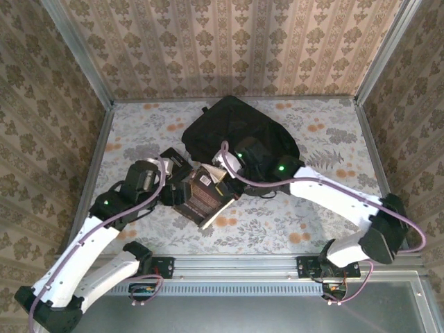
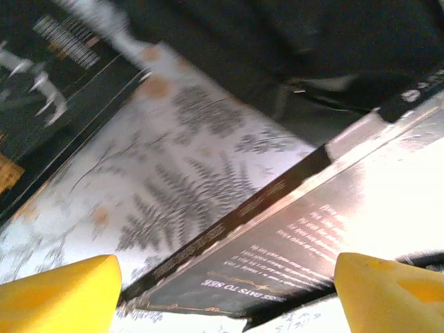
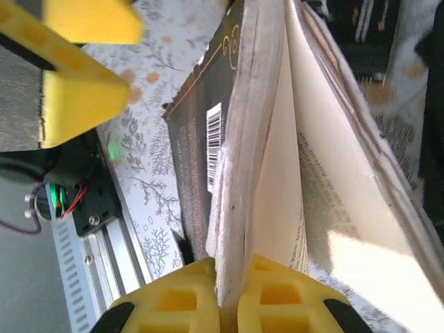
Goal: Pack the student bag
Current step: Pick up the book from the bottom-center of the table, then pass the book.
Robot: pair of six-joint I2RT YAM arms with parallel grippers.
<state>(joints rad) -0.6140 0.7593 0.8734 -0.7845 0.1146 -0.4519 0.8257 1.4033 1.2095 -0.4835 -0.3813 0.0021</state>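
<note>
**Patterned surface: book clamped just in front of the backpack**

A surface [image 1: 291, 229] printed with ferns and flowers is seen inside walls of damask wallpaper [image 1: 229, 48]. The right pincer [image 3: 232, 295] is closed narrowly on a sheaf of pages of a black-covered book [image 3: 198, 139]. The book is held on edge, and its leaves are fanned apart beyond that pincer. The left pincer [image 2: 225, 281] is spread wide, and the same book's glossy cover is laid across the gap. Whether it is touched there cannot be told. The student bag [image 1: 236, 128] is found just beyond both pincers, at the far middle of the surface, close to the book's far end. A second black book [image 2: 41, 104] is seen flat on the surface, beyond the left pincer and to its left.
</note>
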